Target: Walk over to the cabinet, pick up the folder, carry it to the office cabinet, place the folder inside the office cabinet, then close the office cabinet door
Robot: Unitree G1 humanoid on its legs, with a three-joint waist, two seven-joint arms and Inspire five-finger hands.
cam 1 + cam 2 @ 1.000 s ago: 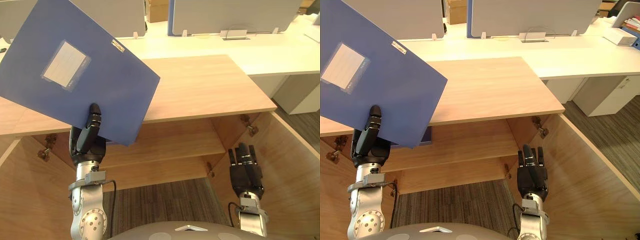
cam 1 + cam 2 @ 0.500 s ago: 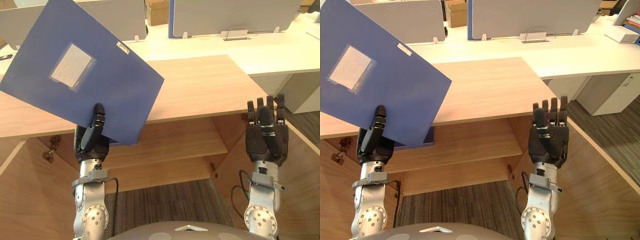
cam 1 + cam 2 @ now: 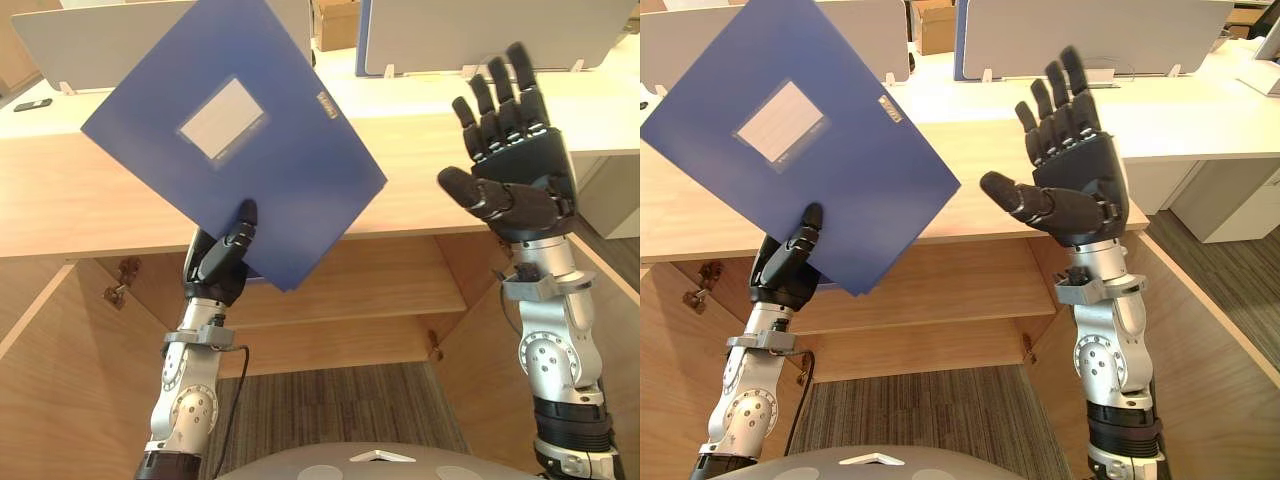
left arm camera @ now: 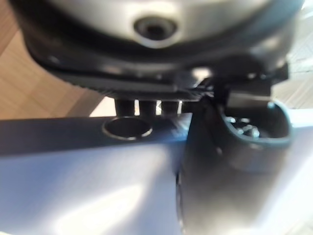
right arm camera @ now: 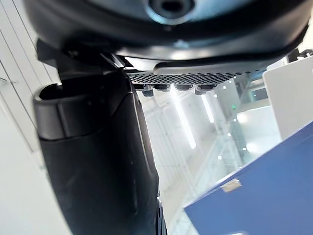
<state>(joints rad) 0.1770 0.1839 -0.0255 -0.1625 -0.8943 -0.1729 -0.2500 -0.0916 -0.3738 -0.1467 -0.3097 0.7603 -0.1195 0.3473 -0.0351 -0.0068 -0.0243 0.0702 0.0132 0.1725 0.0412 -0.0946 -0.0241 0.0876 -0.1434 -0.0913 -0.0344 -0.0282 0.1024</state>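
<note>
- Left eye view, far left: the left cabinet door (image 3: 35,390) stands swung open toward me, with a metal hinge (image 3: 118,294) at its inner corner.
- My left robot hand (image 3: 222,268) is clenched on the blue folder (image 3: 240,140). The thumb presses on the front face near the lower corner and the fingers are behind it. The left wrist view shows the same pinch from close in.
- The folder is up in the air, tilted with one corner pointing down, in front of the wooden top of the office cabinet (image 3: 80,200). A pale rectangular label pocket (image 3: 222,118) sits on its front face.
- Below the folder the cabinet is open, with a wooden shelf (image 3: 400,290) inside and striped carpet (image 3: 330,400) on the floor before it.
- My right robot hand (image 3: 520,170) is released. The fingers are straight and spread, the thumb is out, and the palm is turned toward the folder. It holds nothing and is apart from the folder's nearest corner.
- Beside that arm the right cabinet door (image 3: 1210,330) stands open.
- Behind the cabinet runs a white worktop (image 3: 400,95) with grey partition screens (image 3: 430,30). A cardboard box (image 3: 335,12) sits beyond them.
</note>
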